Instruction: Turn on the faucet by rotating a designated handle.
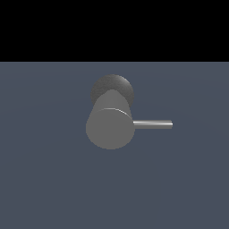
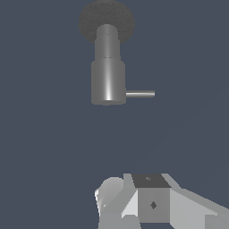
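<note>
The faucet [image 1: 109,127] is a thick matte grey cylinder standing on a flat blue-grey floor, with a darker rounded dome [image 1: 112,87] behind it. The handle [image 1: 153,124], a thin shiny rod, sticks straight out of the cylinder toward the exterior view's right. The wrist view also shows the faucet [image 2: 108,80], its dome [image 2: 106,20] and the handle [image 2: 140,93], all some distance away. Gripper fingers show only in the wrist view. Nothing touches the handle.
Pale grey and white blocky parts of the robot [image 2: 152,203] fill the lower edge of the wrist view, well apart from the faucet. The blue-grey floor [image 1: 53,179] stretches around the faucet, ending in black at the back.
</note>
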`<state>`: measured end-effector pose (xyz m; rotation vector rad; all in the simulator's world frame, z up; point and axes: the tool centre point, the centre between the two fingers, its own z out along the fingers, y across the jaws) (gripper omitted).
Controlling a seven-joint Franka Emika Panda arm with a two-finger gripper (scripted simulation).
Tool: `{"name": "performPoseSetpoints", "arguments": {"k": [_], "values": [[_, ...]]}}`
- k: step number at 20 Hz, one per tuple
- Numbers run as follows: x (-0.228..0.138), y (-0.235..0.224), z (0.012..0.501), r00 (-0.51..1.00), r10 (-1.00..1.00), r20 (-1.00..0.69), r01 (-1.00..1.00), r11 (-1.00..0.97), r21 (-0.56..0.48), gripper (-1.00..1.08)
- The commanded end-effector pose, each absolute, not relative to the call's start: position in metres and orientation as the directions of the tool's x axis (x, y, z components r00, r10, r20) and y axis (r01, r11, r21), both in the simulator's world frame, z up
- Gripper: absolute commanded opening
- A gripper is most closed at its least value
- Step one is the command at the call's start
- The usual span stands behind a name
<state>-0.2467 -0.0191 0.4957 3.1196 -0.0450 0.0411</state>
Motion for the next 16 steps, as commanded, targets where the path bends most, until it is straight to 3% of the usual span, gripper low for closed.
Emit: {"name": "performPoseSetpoints", "arguments": {"k": [1,16], "values": [[-0.2467,-0.0191,0.4957,0.999,-0.029,0.027,-0.029,-0.999,0.021,-1.00],[-0.2452,-0.0199,0.5000,0.998,-0.044,0.050,-0.038,-0.992,-0.121,-1.00]]}}
